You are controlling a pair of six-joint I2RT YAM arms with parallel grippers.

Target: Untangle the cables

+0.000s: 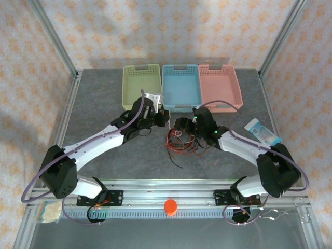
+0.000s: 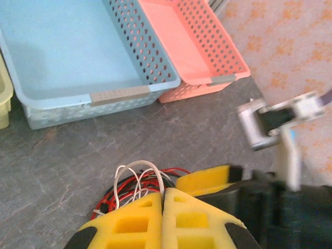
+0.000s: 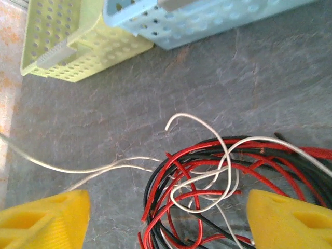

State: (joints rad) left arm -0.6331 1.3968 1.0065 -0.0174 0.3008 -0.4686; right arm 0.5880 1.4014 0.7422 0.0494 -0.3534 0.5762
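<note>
a: fig. 1, item one: the cables [image 1: 181,140]. where are they, and of what kind?
b: a single knot of thin red, black and whitish wire. it lies on the grey table [image 1: 104,114] between the two wrists, just in front of the blue basket [image 1: 180,85]. judged light, limp and a little springy: the loops stand off the surface, and loose ends trail toward the near edge. the insulation looks smooth, so it is likely to slip through a weak pinch. a hard tug would probably tighten the knot rather than free it.
a: best place to take hold?
b: a free end or an outer loop. the white strand arching above the red coil in the right wrist view is the most exposed. the dense crossing at the centre is best left alone.
a: the left gripper [image 2: 162,212]?
b: yellow pads pressed together with no gap. white and red strands rise right at its tips, so it seems to have a strand nipped, though the contact itself is hidden.
a: the right gripper [image 3: 166,223]?
b: spread wide, one finger on each side of the tangle, gripping nothing.
a: item two: the containers.
b: three perforated baskets in a row at the far side of the table: the yellow basket [image 1: 141,83], the blue, then the pink basket [image 1: 219,83]. nothing is seen lying in any of them, and no wire reaches over a rim.
</note>
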